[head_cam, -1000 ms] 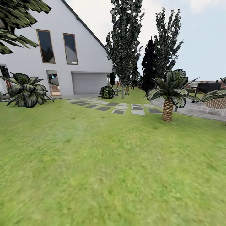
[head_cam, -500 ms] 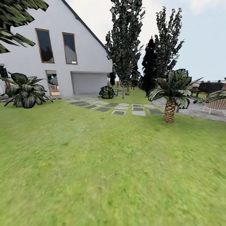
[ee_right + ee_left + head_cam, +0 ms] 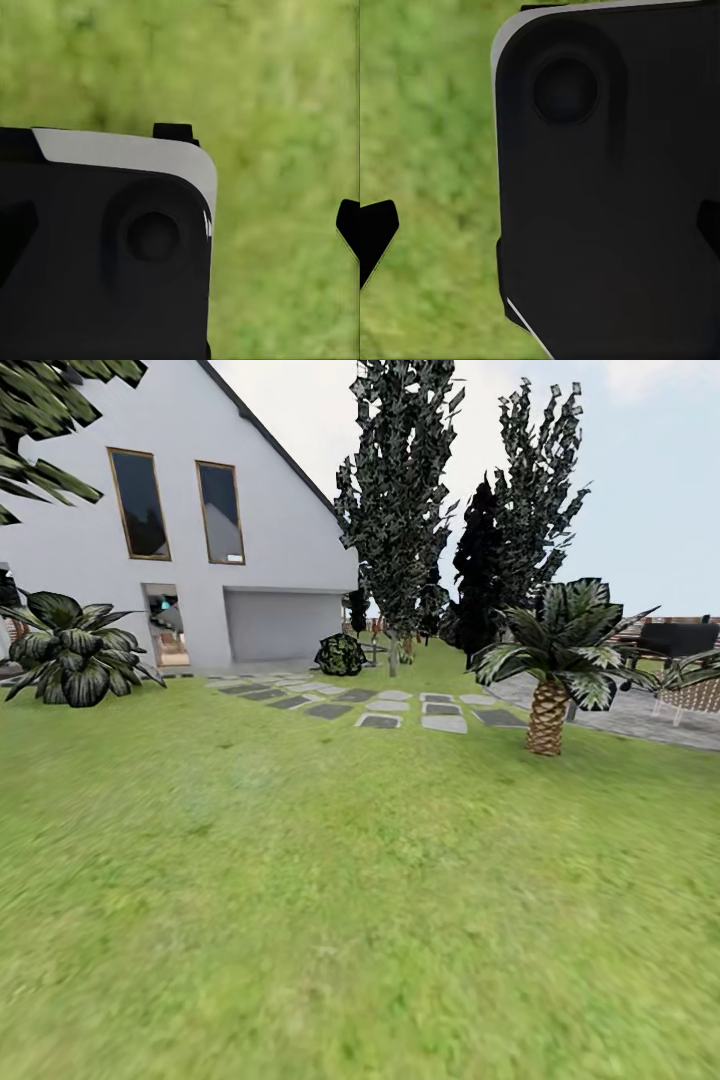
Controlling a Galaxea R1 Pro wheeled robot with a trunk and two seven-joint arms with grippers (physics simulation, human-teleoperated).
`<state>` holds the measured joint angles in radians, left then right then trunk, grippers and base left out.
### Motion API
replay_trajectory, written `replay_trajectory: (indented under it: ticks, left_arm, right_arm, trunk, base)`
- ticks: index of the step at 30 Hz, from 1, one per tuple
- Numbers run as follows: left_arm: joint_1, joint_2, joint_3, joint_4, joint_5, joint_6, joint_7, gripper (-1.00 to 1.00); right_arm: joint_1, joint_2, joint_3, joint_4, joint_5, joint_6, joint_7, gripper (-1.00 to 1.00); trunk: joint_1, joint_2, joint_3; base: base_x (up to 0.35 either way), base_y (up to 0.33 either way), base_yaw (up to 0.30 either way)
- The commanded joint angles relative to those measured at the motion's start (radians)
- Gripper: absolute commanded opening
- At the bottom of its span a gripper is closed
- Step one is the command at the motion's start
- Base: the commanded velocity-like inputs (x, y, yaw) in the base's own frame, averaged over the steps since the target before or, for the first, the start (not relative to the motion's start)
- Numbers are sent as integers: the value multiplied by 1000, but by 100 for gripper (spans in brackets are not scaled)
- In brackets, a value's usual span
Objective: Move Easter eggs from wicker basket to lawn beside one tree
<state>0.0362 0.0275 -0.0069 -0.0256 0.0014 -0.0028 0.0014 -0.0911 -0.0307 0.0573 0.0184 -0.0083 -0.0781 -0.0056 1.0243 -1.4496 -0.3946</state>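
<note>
The lawn (image 3: 340, 880) spreads out ahead of me in the head view. The Easter eggs and the wicker basket are out of view. Two tall trees (image 3: 398, 500) with dark foliage rise at the far end of the grass, and a black conifer (image 3: 478, 575) stands between them. In the left wrist view my left gripper (image 3: 542, 231) is open over grass, its black fingertips (image 3: 375, 234) far apart and holding nothing. My right gripper (image 3: 182, 229) is open too, with a fingertip (image 3: 349, 225) showing at each side edge of the frame.
A white house (image 3: 270, 550) stands at the back left, with a broad-leaved plant (image 3: 75, 652) before it. Grey stepping stones (image 3: 385, 710) cross the grass toward a short palm (image 3: 548, 715). A paved patio (image 3: 630, 715) with furniture lies at the right. A black robot body part (image 3: 615, 187) fills much of both wrist views.
The whole head view has shifted slightly: the palm has drifted right and the broad-leaved plant left, so the camera has moved forward. Nothing in the garden has moved.
</note>
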Motion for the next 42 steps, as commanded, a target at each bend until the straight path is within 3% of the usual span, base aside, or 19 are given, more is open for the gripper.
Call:
replay_trajectory:
  ticks: [1,15,26,42]
  left_arm:
    - [1,0,-1,-2,0,0,0,100]
    - [1,0,-1,-2,0,0,0,100]
    - [1,0,-1,-2,0,-1,0,100]
    - [1,0,-1,-2,0,0,0,100]
  right_arm:
    - [-1,0,6,2,-1,-4,0,100]
    - [-1,6,10,8,10,-3,7,100]
    - [-1,5,9,22,10,-6,7,100]
    - [-1,5,10,23,10,-6,6,100]
  trunk:
    - [1,0,-1]
    - [1,0,-1]
    - [1,0,-1]
    - [1,0,-1]
  base:
    - [338,0,0]
    - [334,0,0]
    - [107,0,0]
    - [335,0,0]
